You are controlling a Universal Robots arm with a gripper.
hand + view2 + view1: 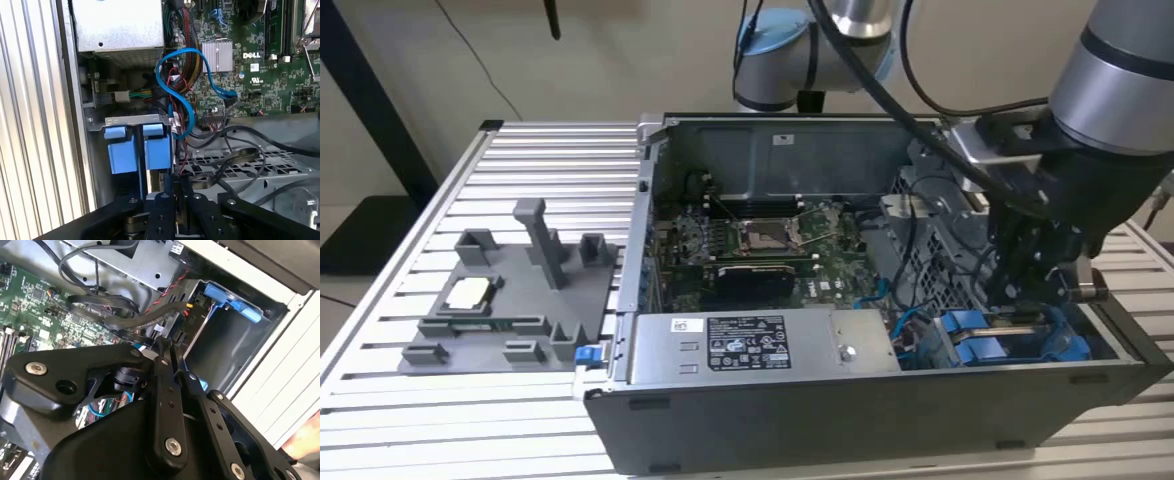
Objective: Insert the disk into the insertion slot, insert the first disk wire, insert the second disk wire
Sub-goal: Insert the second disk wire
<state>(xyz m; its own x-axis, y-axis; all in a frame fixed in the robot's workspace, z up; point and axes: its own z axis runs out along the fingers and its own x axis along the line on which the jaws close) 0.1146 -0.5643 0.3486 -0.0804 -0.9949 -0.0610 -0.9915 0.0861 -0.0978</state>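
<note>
Hanging over the dark grey perforated drive bay, the black jaws look clenched — the blue-railed silver disk sits just beneath, long axis downward.

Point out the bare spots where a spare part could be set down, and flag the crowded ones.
Free: the ribbed table top behind the grey fixture tray, and the strip in front of it, at the exterior view's left. Crowded: inside the computer case, where the gripper hangs over the blue disk carriers among cables.

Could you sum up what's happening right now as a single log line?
gripper: lowered inside open computer case | nearest: blue disk carriers in insertion slot | blue cable looped beside
</note>
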